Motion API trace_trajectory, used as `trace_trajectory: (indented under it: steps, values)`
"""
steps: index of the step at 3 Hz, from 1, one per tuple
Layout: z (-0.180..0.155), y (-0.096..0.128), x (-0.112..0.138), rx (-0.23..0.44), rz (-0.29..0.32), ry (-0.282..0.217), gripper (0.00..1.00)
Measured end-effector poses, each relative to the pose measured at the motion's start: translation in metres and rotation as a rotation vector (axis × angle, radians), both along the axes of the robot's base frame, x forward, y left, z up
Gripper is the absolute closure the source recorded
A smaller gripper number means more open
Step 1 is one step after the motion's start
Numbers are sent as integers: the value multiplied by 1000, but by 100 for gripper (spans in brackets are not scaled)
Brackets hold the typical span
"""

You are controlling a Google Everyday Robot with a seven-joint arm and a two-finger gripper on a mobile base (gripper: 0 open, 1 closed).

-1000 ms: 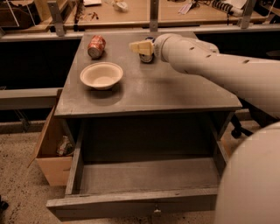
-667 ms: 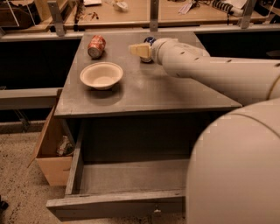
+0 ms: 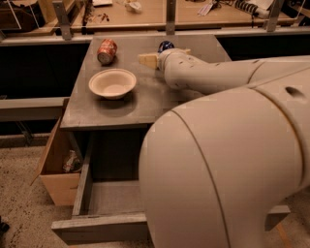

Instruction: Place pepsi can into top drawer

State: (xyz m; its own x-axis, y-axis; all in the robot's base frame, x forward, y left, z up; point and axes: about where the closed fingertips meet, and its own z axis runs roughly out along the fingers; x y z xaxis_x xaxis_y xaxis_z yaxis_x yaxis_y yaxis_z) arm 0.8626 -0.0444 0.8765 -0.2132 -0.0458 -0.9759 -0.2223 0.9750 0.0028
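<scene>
The pepsi can (image 3: 165,46) is blue and stands near the back of the grey cabinet top (image 3: 145,101); only its top part shows above my wrist. My gripper (image 3: 160,54) is at the can, right in front of it, at the end of my white arm (image 3: 208,77). The arm reaches in from the right and hides the can's lower part. The top drawer (image 3: 81,186) is pulled open below the cabinet top. Its front panel (image 3: 97,228) is near the bottom edge, and my arm's bulk covers its right half.
A red can (image 3: 107,51) lies on the cabinet top at the back left. A white bowl (image 3: 112,83) sits in front of it. An open cardboard box (image 3: 55,172) stands on the floor left of the cabinet. A wooden workbench (image 3: 145,12) runs behind.
My arm has swung nearer the camera and now covers the right and lower part of the view. The gripper has lowered and shifted slightly left, and the blue can now shows behind it.
</scene>
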Motion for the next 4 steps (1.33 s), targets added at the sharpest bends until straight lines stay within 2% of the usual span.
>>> trace_trajectory:
  steps: [1, 3, 4]
  values:
    - [-7, 1, 5, 0, -24, 9, 18]
    - [-10, 0, 3, 2, -46, 17, 64]
    - [-2, -6, -1, -17, -55, 31, 95]
